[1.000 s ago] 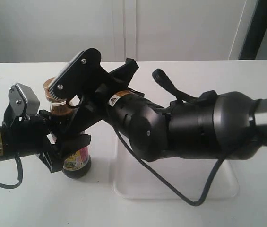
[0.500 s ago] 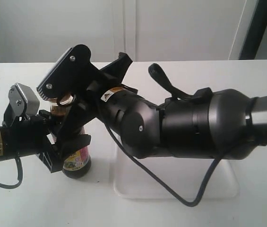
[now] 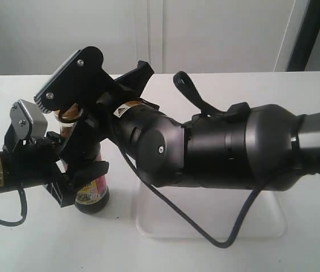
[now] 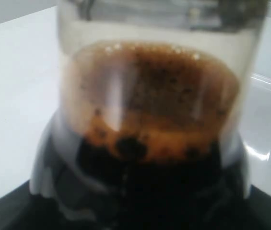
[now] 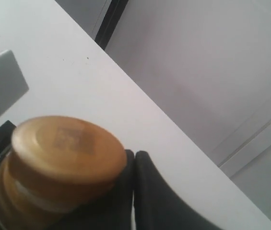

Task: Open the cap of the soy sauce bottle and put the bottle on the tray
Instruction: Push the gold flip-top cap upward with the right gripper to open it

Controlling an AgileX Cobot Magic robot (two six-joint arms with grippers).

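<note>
Soy sauce bottle (image 3: 92, 192), small, clear and full of dark liquid, stands on the white bench (image 3: 24, 243) just left of the flat white rectangular tray (image 3: 261, 221), clamped low on its body by the left end effector (image 3: 75, 181).

Exterior view: the right end effector (image 3: 72, 107) reaches across the middle to the round golden-brown plastic cap (image 3: 69, 113); whether its fingers are apart or together cannot be told, and its bulky arm hides much of the tray. Left wrist view: only the glossy neck and foamy dark sauce show; the bottle looks rigid, slick and fairly light, best held at the labelled body. Right wrist view: the cap (image 5: 63, 158), seemingly lifted slightly off its ribbed collar, touches two black fingertips (image 5: 149, 187) pressed together beside it, so prying at the lid's edge seems apt.
</note>
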